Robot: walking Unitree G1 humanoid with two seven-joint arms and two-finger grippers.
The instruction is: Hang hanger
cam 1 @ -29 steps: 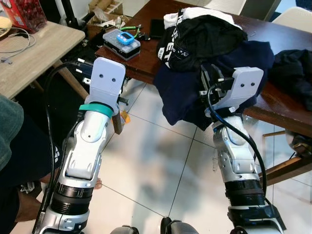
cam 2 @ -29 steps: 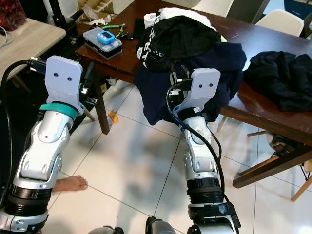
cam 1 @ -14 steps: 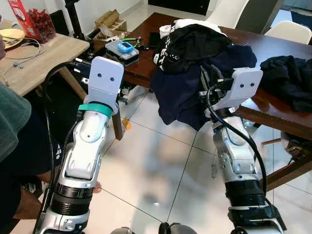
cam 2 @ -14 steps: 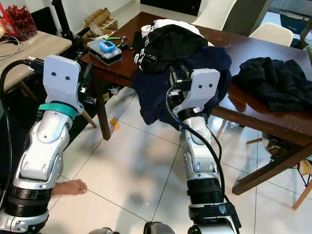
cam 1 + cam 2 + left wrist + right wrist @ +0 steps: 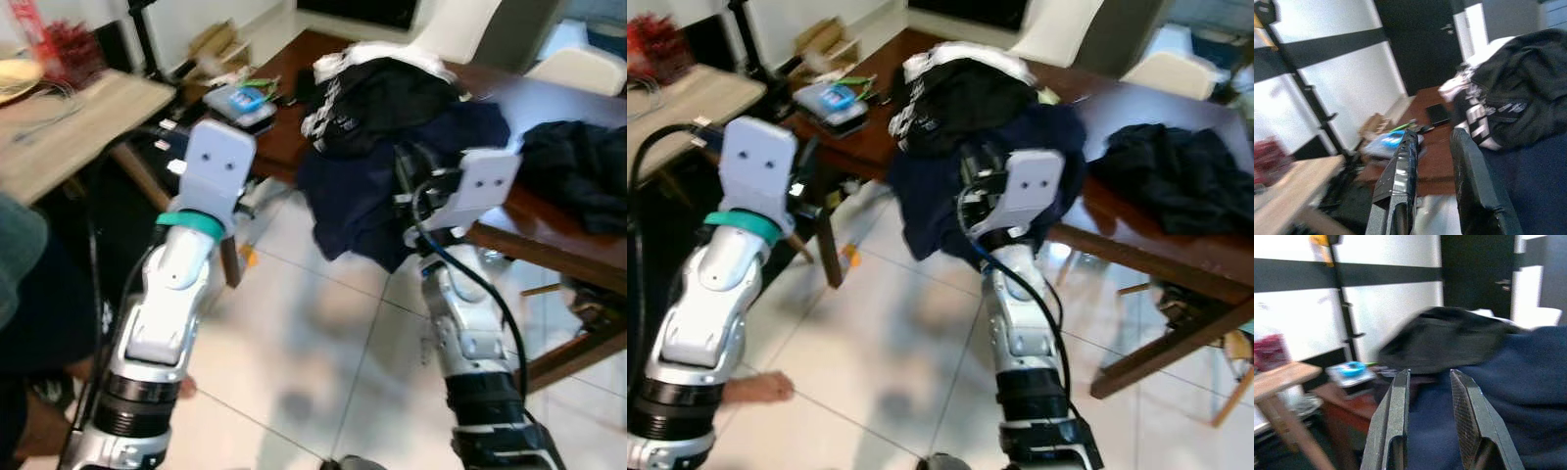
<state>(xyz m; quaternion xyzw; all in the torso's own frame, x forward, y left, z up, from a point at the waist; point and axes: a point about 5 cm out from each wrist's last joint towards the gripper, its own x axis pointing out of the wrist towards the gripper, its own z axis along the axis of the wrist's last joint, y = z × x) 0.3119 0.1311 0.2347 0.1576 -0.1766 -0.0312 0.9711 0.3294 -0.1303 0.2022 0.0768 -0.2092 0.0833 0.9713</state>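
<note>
The view is smeared now where it was sharp a moment ago, and the whole room has slid in it, so the robot is walking or turning, not the clothes shifting. Both arms are raised in front of it as before. The right hand [image 5: 1429, 423] holds its fingers a little apart, gripping nothing, with the navy garment [image 5: 358, 191] just ahead of it, draped over the edge of the dark worktop [image 5: 578, 108]. The left hand [image 5: 1437, 183] is likewise parted and empty, aimed toward the end of the worktop with the plastic box, left of the black printed top [image 5: 387, 98] heaped above the navy one. I can make out no hanger anywhere, so I judge the task hasn't properly begun.
</note>
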